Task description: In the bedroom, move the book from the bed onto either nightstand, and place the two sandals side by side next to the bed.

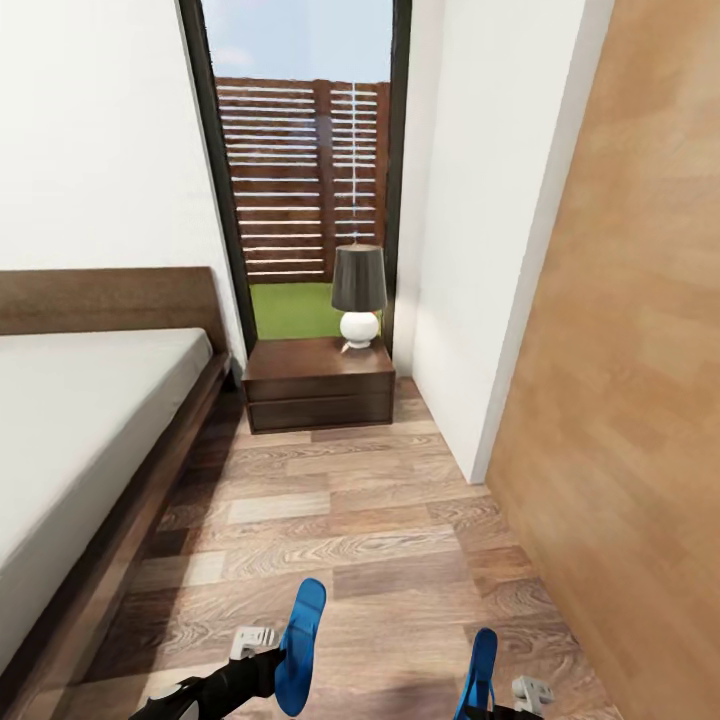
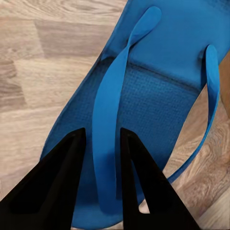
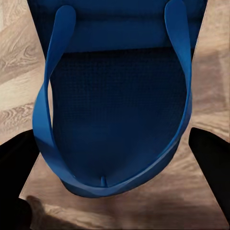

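Two bright blue sandals hang above the plank floor near the head view's lower edge. My left gripper (image 1: 262, 642) is shut on a thong strap of the left sandal (image 1: 301, 645); the strap (image 2: 108, 143) runs between the black fingers (image 2: 62, 177). My right gripper (image 1: 528, 690) holds the right sandal (image 1: 481, 668) on edge, its fingers (image 3: 211, 163) spread across the sole (image 3: 120, 105). The bed (image 1: 90, 420) lies to the left with a bare grey mattress. Ahead, under the window, stands the nightstand (image 1: 318, 385). The book is out of view.
A lamp (image 1: 359, 292) with a dark shade and white base stands on the nightstand's right half. A white wall corner (image 1: 470, 330) and a wood-panelled wall (image 1: 620, 400) close in the right side. An aisle of floor (image 1: 340, 520) runs between bed and wall.
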You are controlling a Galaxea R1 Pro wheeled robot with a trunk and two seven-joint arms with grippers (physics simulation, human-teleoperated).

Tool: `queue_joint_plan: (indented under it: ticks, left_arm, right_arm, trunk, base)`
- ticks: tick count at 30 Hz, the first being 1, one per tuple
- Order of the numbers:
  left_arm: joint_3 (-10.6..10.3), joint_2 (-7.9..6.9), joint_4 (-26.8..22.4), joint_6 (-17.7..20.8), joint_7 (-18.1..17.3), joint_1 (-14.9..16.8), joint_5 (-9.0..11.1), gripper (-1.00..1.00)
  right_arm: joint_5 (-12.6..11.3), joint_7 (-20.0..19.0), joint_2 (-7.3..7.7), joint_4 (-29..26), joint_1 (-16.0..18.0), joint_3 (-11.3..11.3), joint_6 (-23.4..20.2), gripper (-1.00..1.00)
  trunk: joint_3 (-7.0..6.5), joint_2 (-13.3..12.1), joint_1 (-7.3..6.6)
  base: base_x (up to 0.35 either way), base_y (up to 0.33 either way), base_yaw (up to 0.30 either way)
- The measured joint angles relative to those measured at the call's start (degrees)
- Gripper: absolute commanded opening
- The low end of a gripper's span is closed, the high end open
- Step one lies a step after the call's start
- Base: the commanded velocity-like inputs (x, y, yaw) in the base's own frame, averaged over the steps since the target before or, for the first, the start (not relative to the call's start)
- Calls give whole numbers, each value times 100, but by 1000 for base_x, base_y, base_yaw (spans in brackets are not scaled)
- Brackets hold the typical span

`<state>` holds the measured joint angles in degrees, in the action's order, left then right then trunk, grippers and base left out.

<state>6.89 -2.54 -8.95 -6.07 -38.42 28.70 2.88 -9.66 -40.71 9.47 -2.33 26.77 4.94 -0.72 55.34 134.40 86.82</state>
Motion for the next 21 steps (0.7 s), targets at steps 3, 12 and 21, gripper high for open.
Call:
queue_joint_plan:
  ticks: [3, 12, 21]
  left_arm:
    - [0, 0, 0, 0, 0, 0, 0, -100]
    - [0, 0, 0, 0, 0, 0, 0, -100]
    - [0, 0, 0, 0, 0, 0, 0, -100]
  right_arm:
    - [0, 0, 1, 0, 0, 0, 0, -100]
    - [3, -2, -1, 0, 0, -1, 0, -100]
    - [9, 2, -7, 0, 0, 0, 0, -100]
  trunk:
    - [0, 0, 0]
    - [0, 0, 0]
    - [0, 0, 0]
  base:
    - [325, 0, 0]
    - [325, 0, 0]
    - [325, 0, 0]
